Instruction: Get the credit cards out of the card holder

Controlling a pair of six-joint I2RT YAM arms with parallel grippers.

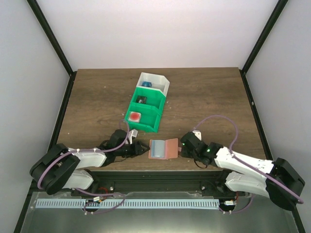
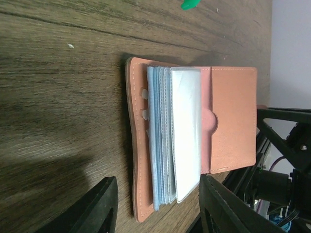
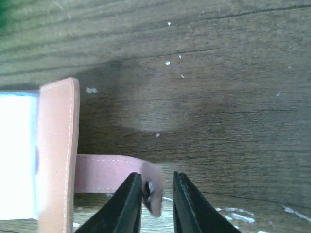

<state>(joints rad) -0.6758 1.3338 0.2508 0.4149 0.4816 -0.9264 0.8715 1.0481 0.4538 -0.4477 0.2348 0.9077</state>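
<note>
This is a robotics lab test cell. Plain white panel walls (image 1: pixel 160 34) set in slim black frame posts (image 1: pixel 51 36) box in a dark wood-grain desk (image 1: pixel 97 97). A white-and-black left robot arm (image 1: pixel 82 158) and a matching right robot arm (image 1: pixel 243 162) are bolted to a black base rail (image 1: pixel 160 175) at the desk's near edge. Purple cables (image 1: pixel 218 117) loop from the arms. Nearer still, a slotted white cable duct (image 1: pixel 160 203) lies on grey sheet metal (image 1: pixel 160 221).

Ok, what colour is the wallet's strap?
The strap is salmon pink, matching the wallet; best seen in the right wrist view.

A bin (image 1: pixel 145 128) is sitting on the table (image 1: pixel 97 97), holding a red block (image 1: pixel 133 117), black block (image 1: pixel 141 100) and blue block (image 1: pixel 147 84) (one per compartment).
</note>
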